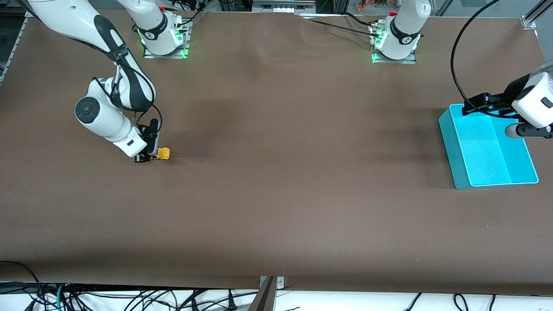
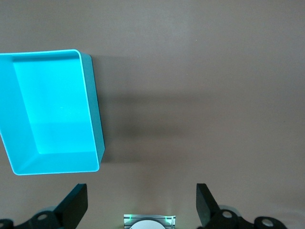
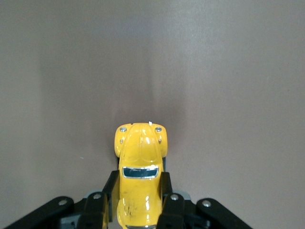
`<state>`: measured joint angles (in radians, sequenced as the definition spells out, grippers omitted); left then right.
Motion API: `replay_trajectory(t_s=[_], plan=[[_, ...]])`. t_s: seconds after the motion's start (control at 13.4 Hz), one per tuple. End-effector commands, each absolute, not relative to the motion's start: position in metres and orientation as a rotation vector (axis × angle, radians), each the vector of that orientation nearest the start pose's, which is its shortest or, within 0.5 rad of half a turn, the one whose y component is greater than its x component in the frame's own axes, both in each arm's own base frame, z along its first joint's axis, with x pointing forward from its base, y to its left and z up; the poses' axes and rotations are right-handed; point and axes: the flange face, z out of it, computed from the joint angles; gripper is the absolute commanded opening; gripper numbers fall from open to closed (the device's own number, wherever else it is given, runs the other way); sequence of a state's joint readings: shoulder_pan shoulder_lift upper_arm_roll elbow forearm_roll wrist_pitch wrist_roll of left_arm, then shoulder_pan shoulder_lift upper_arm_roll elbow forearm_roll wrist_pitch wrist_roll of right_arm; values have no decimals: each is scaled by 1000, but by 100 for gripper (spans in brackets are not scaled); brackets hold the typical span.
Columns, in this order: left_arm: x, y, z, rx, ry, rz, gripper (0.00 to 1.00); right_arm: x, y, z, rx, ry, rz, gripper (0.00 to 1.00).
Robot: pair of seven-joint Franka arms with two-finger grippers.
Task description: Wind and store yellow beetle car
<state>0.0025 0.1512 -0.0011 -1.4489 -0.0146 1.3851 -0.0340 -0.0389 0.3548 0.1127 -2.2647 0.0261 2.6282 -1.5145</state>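
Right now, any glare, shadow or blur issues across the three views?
Front view: even light; soft arm shadows on the table; green base LEDs glow. Left wrist view: sharp; teal bin throws a dark shadow, and its floor reflects light. Right wrist view: highlights on the yellow beetle car in the shut right gripper; shadow streak ahead of it.

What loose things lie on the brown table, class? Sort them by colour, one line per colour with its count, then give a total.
Yellow: 1, the small rounded yellow toy beetle car, on the table at the right arm's end, gripped by the right tool.
Turquoise: 1, the open rectangular turquoise plastic bin, at the left arm's end, under the open left tool.
Total: 2
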Motion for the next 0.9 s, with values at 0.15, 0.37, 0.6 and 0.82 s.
replay_trajectory(t_s=[0.15, 0.37, 0.6, 0.82], plan=[[581, 0, 587, -3126, -92, 342, 100, 526, -3, 185, -2197, -2162, -34, 11], [581, -1, 587, -3144, -92, 345, 100, 524, -38, 183, -2157, -2200, -35, 11], [581, -1, 588, -3144, -92, 340, 100, 519, -76, 181, -2113, -2239, -38, 11], [581, -1, 587, -3146, -78, 343, 100, 512, -114, 177, -2105, -2241, -42, 11]])
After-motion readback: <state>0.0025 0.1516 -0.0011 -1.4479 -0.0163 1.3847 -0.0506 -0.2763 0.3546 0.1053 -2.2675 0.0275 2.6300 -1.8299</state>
